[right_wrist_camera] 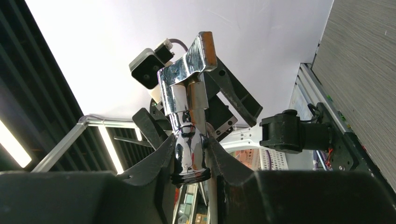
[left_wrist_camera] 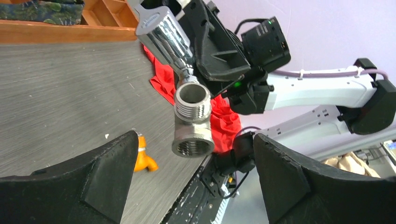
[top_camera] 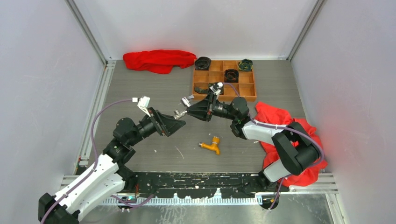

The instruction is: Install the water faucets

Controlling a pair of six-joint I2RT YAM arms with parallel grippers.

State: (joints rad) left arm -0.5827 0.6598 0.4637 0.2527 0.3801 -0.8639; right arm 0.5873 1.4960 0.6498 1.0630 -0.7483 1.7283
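My right gripper (top_camera: 192,110) is shut on the shiny silver faucet (top_camera: 183,106) and holds it above the table. In the right wrist view the fingers (right_wrist_camera: 161,158) clamp its chrome body (right_wrist_camera: 189,116), handle pointing away. In the left wrist view the faucet (left_wrist_camera: 166,37) ends in a threaded metal fitting (left_wrist_camera: 192,123). My left gripper (top_camera: 181,122) is open and empty, its jaws spread wide just short of that fitting (left_wrist_camera: 196,186). The orange-yellow faucet (top_camera: 211,146) lies on the table nearer the front, and it also shows in the left wrist view (left_wrist_camera: 142,157).
A wooden compartment tray (top_camera: 224,97) stands at the back with dark round items (top_camera: 231,74) in it. One red cloth (top_camera: 159,59) lies at the back left. Another red cloth (top_camera: 280,126) lies under my right arm at the right.
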